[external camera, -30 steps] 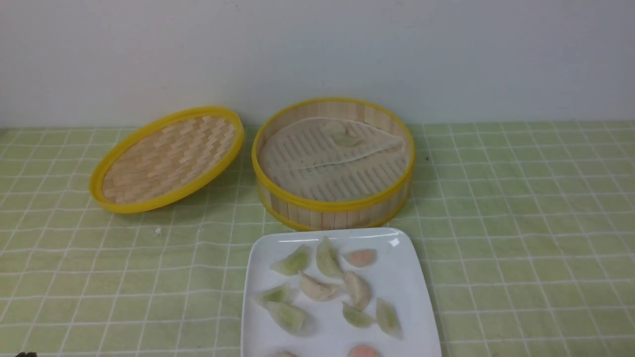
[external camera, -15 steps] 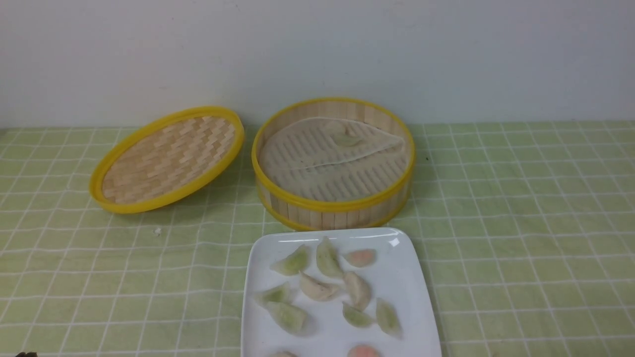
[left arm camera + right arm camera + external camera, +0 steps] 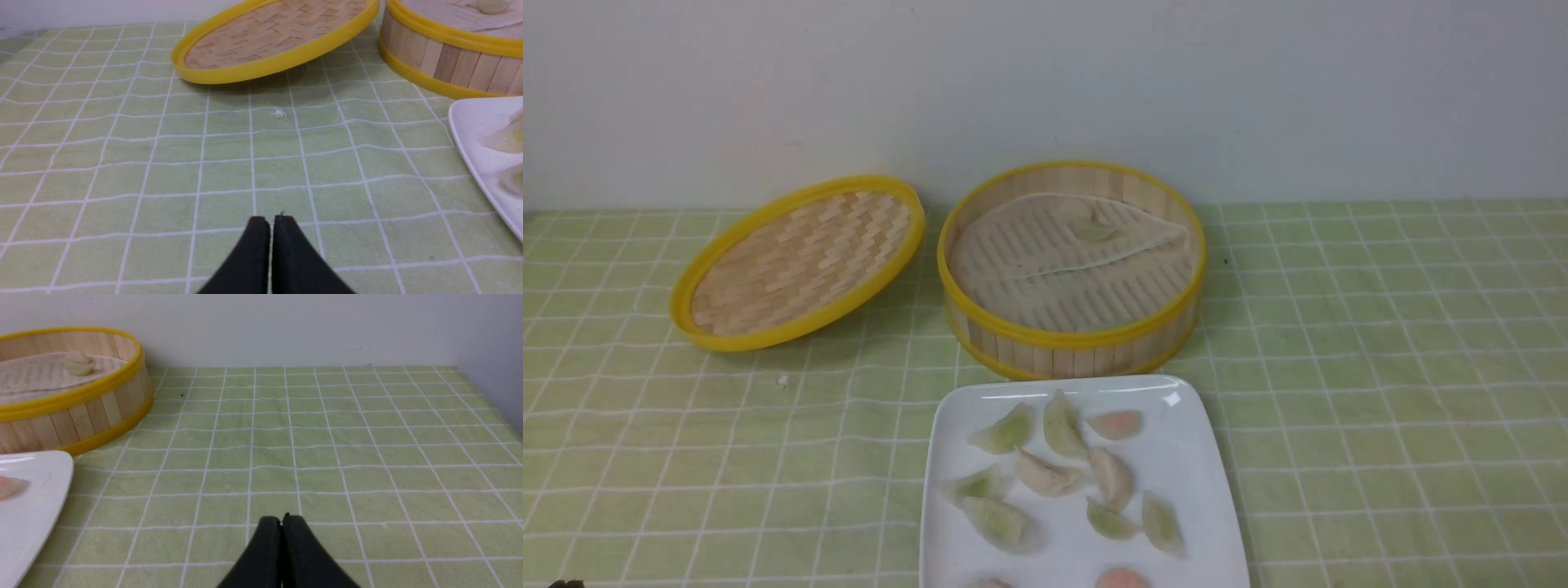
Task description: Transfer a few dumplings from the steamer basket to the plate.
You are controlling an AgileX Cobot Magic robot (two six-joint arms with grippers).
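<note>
The steamer basket [image 3: 1072, 336] stands at the middle back with one pale dumpling [image 3: 1093, 231] on its whitish liner; it also shows in the right wrist view [image 3: 79, 364]. The white plate [image 3: 1196, 457] lies in front of the basket and holds several dumplings [image 3: 1045, 474], green, cream and pink-orange. My left gripper [image 3: 271, 220] is shut and empty, low over the cloth left of the plate [image 3: 474, 122]. My right gripper [image 3: 281, 520] is shut and empty over the cloth right of the plate [image 3: 45, 477]. Neither arm shows in the front view.
The shallow woven lid [image 3: 796, 261] leans tilted left of the basket. A small white crumb [image 3: 783, 380] lies on the green checked cloth [image 3: 1380, 367]. A white wall stands behind the table.
</note>
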